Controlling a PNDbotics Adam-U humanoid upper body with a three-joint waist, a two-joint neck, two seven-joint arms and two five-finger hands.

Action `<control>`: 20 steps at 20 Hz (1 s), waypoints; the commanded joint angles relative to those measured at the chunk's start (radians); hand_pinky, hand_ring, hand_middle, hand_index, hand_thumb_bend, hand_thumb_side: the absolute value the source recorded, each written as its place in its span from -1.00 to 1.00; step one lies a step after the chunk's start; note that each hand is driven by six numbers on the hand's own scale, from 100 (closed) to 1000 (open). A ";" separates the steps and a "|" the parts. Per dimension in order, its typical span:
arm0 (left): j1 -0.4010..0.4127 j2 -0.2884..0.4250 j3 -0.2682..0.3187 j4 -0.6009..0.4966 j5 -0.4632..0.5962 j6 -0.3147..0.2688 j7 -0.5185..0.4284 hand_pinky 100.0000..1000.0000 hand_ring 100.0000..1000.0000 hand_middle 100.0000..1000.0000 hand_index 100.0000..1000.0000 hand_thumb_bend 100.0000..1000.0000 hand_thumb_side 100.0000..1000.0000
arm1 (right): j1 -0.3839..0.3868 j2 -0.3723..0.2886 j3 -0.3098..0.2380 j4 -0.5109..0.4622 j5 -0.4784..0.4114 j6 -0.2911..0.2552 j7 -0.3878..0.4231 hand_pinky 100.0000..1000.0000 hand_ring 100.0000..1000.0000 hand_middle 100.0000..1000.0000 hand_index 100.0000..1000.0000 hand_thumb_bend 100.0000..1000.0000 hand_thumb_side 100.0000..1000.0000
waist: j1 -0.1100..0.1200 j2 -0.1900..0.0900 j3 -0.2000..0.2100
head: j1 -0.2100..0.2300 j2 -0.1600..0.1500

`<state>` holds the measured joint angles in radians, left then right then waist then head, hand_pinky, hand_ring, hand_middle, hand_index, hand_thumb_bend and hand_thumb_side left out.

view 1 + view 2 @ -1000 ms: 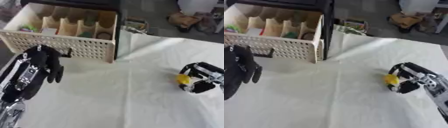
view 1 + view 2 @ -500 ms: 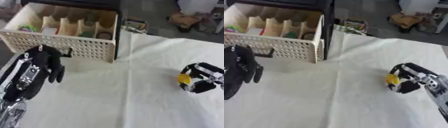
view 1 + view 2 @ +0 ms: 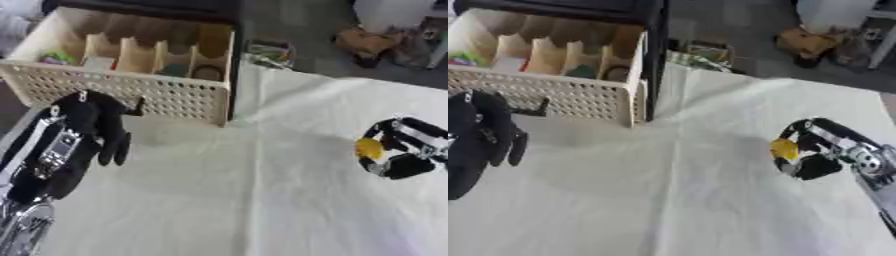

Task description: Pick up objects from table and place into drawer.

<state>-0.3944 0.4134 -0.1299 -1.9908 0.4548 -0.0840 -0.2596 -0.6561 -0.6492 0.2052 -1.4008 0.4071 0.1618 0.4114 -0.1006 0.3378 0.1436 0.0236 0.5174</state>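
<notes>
Right hand: we had our right hand (image 3: pixel 815 152) out over the right side of the table (image 3: pixel 667 200), fingers curled round a small yellow object (image 3: pixel 784 148). So it was closed on that thing, and the object sat tucked at the left side of the grip.

Yellow object: that's all we could make of it, a roundish yellow blob. It was well apart from the drawer, across a wide bare stretch of cloth.

Left hand: our left hand (image 3: pixel 92 120) was down at the left edge, right in front of the drawer's perforated front wall, fingers curled round the drawer's black handle. We couldn't tell whether it actually touched the wall.

Drawer: the cream drawer (image 3: pixel 149 97) was pulled out at the top left, split by dividers into narrow compartments. A few small things were already in there, something green and pink (image 3: pixel 54 56) at the far left end and a dark round thing (image 3: pixel 206 73) near the right end, but we couldn't say what they were.

Table: covered with a pale cloth with a few fold creases running across it.
</notes>
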 commanded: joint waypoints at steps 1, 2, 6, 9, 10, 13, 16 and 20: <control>-0.005 0.019 0.010 -0.009 0.011 0.003 0.000 -0.66 -0.76 -0.37 0.21 -1.00 -0.01 | -0.019 -0.045 -0.018 -0.032 -0.019 0.008 -0.005 0.34 0.11 -1.00 0.04 -0.64 -1.00 | 0.004 -0.027 -0.002 | 0.000 -0.010; -0.005 0.020 0.010 -0.009 0.012 0.003 0.000 -0.66 -0.76 -0.37 0.21 -1.00 -0.01 | -0.021 -0.047 -0.020 -0.037 -0.023 0.010 -0.005 0.34 0.11 -1.00 0.04 -0.63 -1.00 | 0.004 -0.028 -0.002 | -0.001 -0.011; -0.004 0.023 0.011 -0.009 0.019 0.005 0.000 -0.66 -0.76 -0.37 0.21 -1.00 0.01 | -0.035 -0.064 -0.018 -0.058 -0.036 0.012 -0.007 0.34 0.11 -1.00 0.03 -0.64 -1.00 | 0.003 -0.034 -0.005 | -0.002 -0.013; -0.004 0.028 0.012 -0.009 0.027 0.006 0.000 -0.66 -0.76 -0.37 0.21 -1.00 0.02 | -0.052 -0.081 -0.014 -0.075 -0.050 0.013 -0.007 0.34 0.10 -1.00 0.03 -0.64 -1.00 | 0.001 -0.040 -0.008 | -0.006 -0.015; -0.004 0.030 0.013 -0.009 0.030 0.006 0.000 -0.66 -0.75 -0.37 0.21 -1.00 0.03 | -0.059 -0.088 -0.012 -0.081 -0.055 0.012 -0.006 0.34 0.10 -1.00 0.02 -0.64 -1.00 | 0.001 -0.042 -0.010 | -0.008 -0.016; -0.004 0.035 0.015 -0.009 0.039 0.008 0.000 -0.66 -0.75 -0.37 0.21 -1.00 0.04 | -0.081 -0.105 -0.008 -0.099 -0.069 0.012 -0.007 0.34 0.10 -1.00 0.02 -0.63 -1.00 | -0.001 -0.048 -0.013 | -0.012 -0.016; -0.003 0.038 0.016 -0.009 0.047 0.012 -0.001 -0.66 -0.75 -0.37 0.21 -1.00 0.05 | -0.108 -0.116 -0.004 -0.116 -0.090 0.015 -0.006 0.34 0.09 -1.00 0.02 -0.62 -1.00 | -0.003 -0.054 -0.018 | -0.014 -0.015; -0.001 0.042 0.017 -0.009 0.054 0.018 -0.001 -0.66 -0.75 -0.37 0.21 -1.00 0.06 | -0.150 -0.120 0.002 -0.136 -0.118 0.022 -0.003 0.34 0.08 -1.00 0.01 -0.62 -1.00 | -0.006 -0.061 -0.020 | -0.017 -0.014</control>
<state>-0.3880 0.4314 -0.1253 -1.9907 0.5031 -0.0699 -0.2616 -0.7861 -0.7289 0.2135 -1.5139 0.3042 0.1783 0.4108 -0.1099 0.2997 0.1247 0.0088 0.5087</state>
